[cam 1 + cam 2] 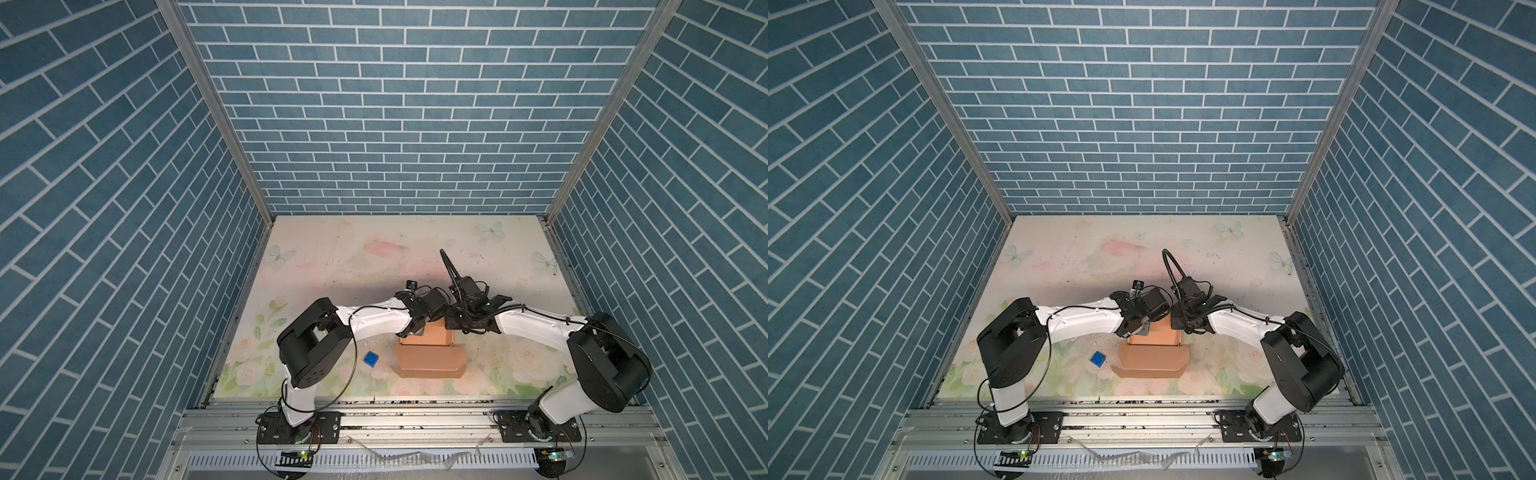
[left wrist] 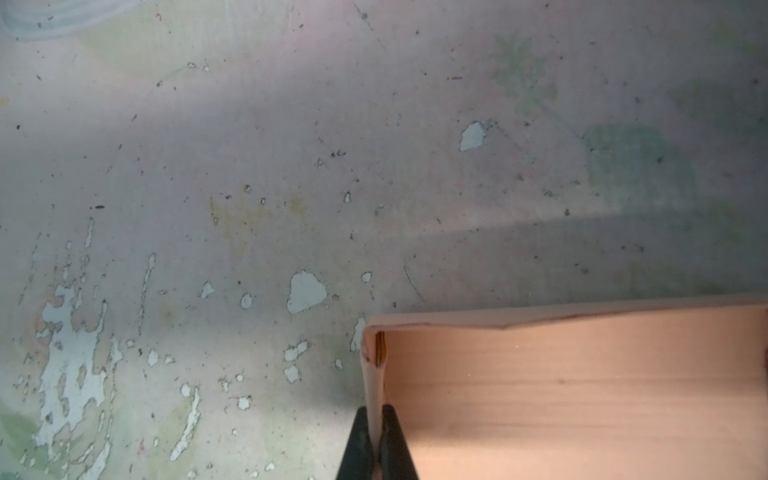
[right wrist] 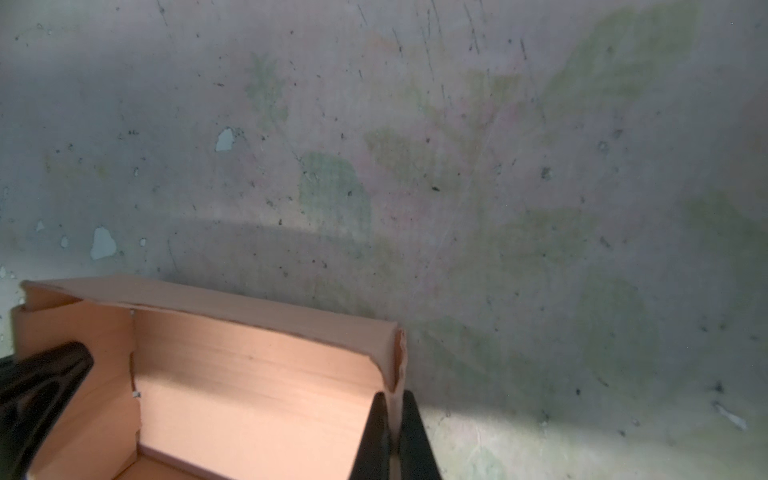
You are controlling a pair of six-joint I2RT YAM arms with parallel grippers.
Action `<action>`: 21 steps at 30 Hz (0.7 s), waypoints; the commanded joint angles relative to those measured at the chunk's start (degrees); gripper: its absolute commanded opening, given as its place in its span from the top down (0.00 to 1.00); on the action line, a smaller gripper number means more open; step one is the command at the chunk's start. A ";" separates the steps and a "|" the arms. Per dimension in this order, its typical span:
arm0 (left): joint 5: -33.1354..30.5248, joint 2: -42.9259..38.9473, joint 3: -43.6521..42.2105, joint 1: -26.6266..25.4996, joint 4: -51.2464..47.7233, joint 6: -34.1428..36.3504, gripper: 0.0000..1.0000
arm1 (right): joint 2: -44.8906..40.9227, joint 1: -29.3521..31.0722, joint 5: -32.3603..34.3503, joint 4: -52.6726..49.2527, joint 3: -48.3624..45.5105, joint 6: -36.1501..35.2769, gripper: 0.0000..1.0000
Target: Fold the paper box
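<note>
- Presently, the paper box (image 1: 428, 357) sits on the floral table mat (image 1: 332, 249), front of centre and directly under both wrists. Its tray walls stand up, and its lid panel with angled ear flaps spreads toward the front rail.
- Left gripper (image 2: 376, 413): clenched on one side wall of the box beside a corner, with one finger inside the tray and one outside.
- Right gripper (image 3: 392, 401): clamped the same way on the opposite side wall, just short of its corner.
- Handling, as judged: light and thin. It should be stiff across each panel, hinge freely at the creases, and dent or tear easily under a hard pinch.
- Where to hold, as judged: the top edges of the walls near the corners, where the doubled card is strongest. The mid-panels would bow.
- Material: matte peach-tan card with faint grain lines. The corners fold rounded, and the cut edges are slightly ragged.
- Mat: worn print flaked into pale patches and speckled dark. It looks smooth, so the box may slide.
- Blue cube (image 1: 370, 359): small, well apart to the box's left.
</note>
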 commanded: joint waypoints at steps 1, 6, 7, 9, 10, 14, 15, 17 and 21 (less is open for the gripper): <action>-0.56 -2.74 -2.17 -0.32 0.13 -2.34 1.00 | 0.41 1.22 3.22 -1.79 -1.36 0.68 1.00; -1.52 -6.67 -5.37 -1.08 2.45 -4.62 1.00 | -2.50 2.69 5.24 1.99 -3.83 0.09 1.00; -1.78 -7.37 -5.92 -1.38 3.16 -4.94 1.00 | -3.57 2.90 5.45 3.42 -4.69 -0.26 1.00; -2.87 -8.46 -6.75 -2.46 4.27 -5.70 1.00 | -5.41 3.37 6.02 5.46 -5.98 -0.87 1.00; -3.55 -8.82 -7.07 -3.04 4.87 -5.87 1.00 | -6.38 3.56 6.18 6.57 -6.66 -1.22 1.00; -5.53 -9.58 -7.75 -5.21 6.76 -7.02 1.00 | -9.84 4.16 6.81 10.40 -9.19 -2.64 1.00; -5.79 -9.42 -7.79 -5.55 7.06 -7.18 1.00 | -10.49 4.14 6.72 11.25 -9.76 -2.98 1.00; -6.20 -9.13 -7.93 -6.08 7.74 -7.39 1.00 | -11.09 4.14 6.55 11.38 -9.95 -3.45 1.00; -6.31 -7.84 -7.79 -6.11 7.70 -8.10 1.00 | -11.43 4.29 5.63 11.33 -10.30 -3.16 0.99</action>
